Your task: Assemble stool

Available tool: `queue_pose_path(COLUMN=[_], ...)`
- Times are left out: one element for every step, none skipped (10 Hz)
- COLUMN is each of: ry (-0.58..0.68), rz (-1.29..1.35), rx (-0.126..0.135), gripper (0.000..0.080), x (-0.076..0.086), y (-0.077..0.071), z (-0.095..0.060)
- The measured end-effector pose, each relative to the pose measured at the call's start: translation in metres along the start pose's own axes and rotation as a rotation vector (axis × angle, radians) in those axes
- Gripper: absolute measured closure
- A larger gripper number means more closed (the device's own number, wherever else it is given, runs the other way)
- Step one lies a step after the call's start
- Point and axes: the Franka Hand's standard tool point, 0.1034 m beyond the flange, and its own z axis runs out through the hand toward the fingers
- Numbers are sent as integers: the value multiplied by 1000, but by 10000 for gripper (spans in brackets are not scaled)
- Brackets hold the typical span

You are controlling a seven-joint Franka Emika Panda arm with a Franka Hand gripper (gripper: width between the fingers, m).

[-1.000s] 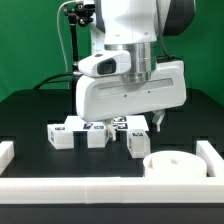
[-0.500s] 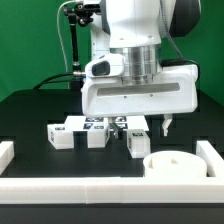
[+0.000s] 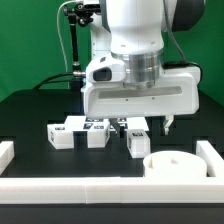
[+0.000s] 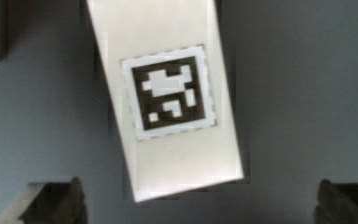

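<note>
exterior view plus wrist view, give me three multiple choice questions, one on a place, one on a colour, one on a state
1. Where does the round seat lie in the exterior view?
A) on the exterior view's right, close to the front rail
B) on the exterior view's left
C) up in the air

2. What colour is the body of the leg seen in the wrist view?
A) red
B) white
C) blue

3. How does the gripper stand?
A) shut on the leg
B) shut on nothing
C) open, a finger on each side of the leg, touching neither side

Answers:
1 A, the disc sits low on the exterior view's right, just behind the rail.
2 B, the leg is white apart from its black-and-white tag.
3 C, dark gaps show between both fingers and the leg.
</note>
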Motion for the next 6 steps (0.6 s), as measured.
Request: queue_pose_path(ry=[-61,-132,-192,-244,-327,-389], rz=[-1,1,-8,-30,-35,-39], rx=[1,1,4,12,18,21], gripper=[151,151,151,151,151,151], x=[3,0,0,0,-4,-5], y=[-1,0,1,4,6,4], z=[0,2,3,6,7,8])
